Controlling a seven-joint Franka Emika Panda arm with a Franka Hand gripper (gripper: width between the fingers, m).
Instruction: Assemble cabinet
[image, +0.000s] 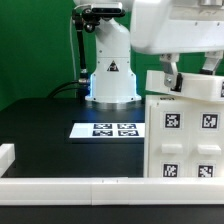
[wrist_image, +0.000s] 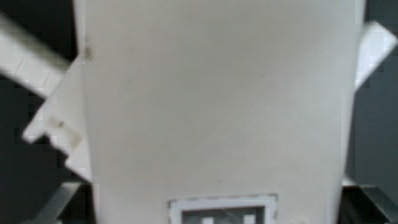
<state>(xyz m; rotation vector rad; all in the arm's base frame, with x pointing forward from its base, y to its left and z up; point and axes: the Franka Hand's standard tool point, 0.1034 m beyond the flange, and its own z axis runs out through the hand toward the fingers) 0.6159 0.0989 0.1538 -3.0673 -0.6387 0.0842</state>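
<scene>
The cabinet (image: 184, 135) is a large white block with black-and-white tags on its front, standing at the exterior view's right. A tilted white piece (image: 185, 85) sits at its top. My gripper (image: 190, 70) is right above it, with one dark finger on each side of that top piece. In the wrist view the white top piece (wrist_image: 210, 100) fills the picture, with a tag (wrist_image: 224, 212) near my jaws. The dark fingers (wrist_image: 54, 206) press against its two sides, so the gripper is shut on it.
The marker board (image: 105, 129) lies flat on the black table in front of the robot base (image: 110, 72). Low white border rails run along the front (image: 70, 190) and the exterior view's left (image: 8, 155). A green wall stands behind.
</scene>
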